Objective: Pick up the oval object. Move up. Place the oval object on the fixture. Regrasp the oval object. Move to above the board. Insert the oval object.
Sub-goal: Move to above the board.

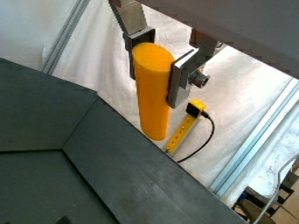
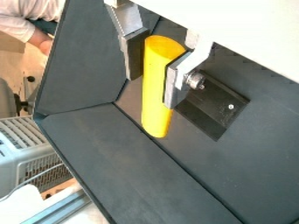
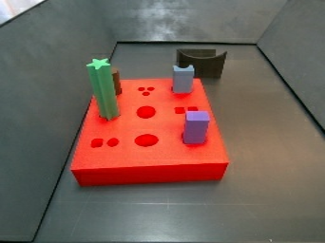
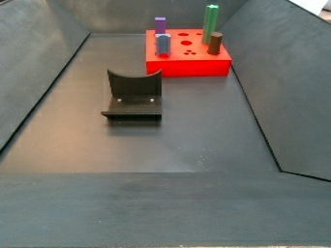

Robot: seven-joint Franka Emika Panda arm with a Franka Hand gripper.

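The oval object [image 1: 152,92] [image 2: 156,92], a smooth yellow-orange peg, hangs tilted between the fingers of my gripper [image 1: 162,63] [image 2: 156,66], which is shut on its upper part. In both wrist views it is held well above the dark floor. A wrist view shows part of the dark fixture [image 2: 218,107] beyond the peg. In both side views the fixture [image 3: 203,63] [image 4: 134,95] stands bare on the floor near the red board [image 3: 174,154] [image 4: 195,68]. Neither the gripper nor the peg shows in the side views.
On the board stand a green star-topped post [image 3: 102,90] [image 4: 211,17], a purple peg [image 3: 196,126] [image 4: 161,23], a bluish peg [image 3: 183,78] [image 4: 165,44] and a dark brown peg [image 3: 117,82] [image 4: 216,42]. Dark sloped walls enclose the floor. A yellow plug with cable [image 1: 193,111] lies outside.
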